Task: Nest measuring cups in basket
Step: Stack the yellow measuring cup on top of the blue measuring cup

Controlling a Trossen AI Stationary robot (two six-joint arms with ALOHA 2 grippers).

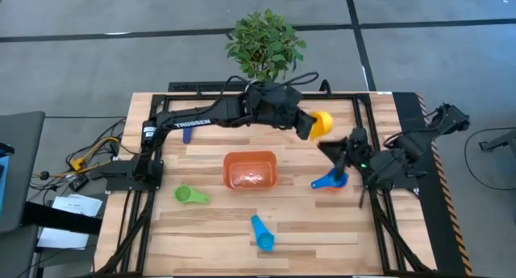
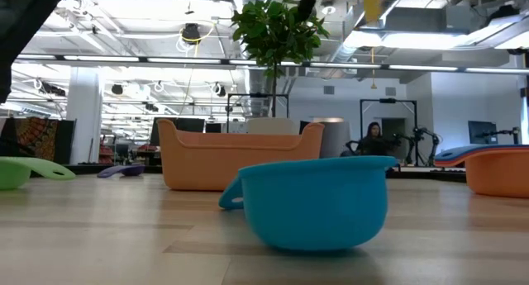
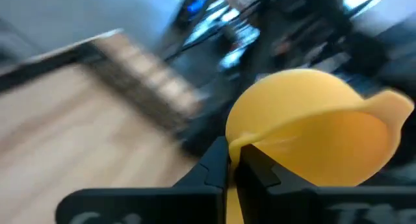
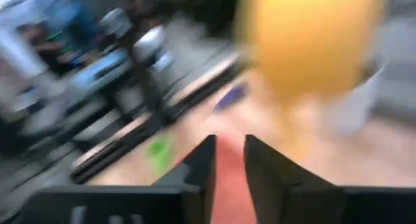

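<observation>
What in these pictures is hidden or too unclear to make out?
- Basket contents: the low view shows only its wall; from above, an orange blur.
- Red cup: mostly hidden from above by the blue cup on top of it.
- Right gripper: fingers apart with nothing between them; motion blur smears the scene beyond.
- Left gripper, pinching the yellow cup: the cup blocks what lies behind.

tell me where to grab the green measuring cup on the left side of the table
Take the green measuring cup by its flat handle, coming straight down from above. The handle sticks out toward the basket, with bare table around it.
</observation>
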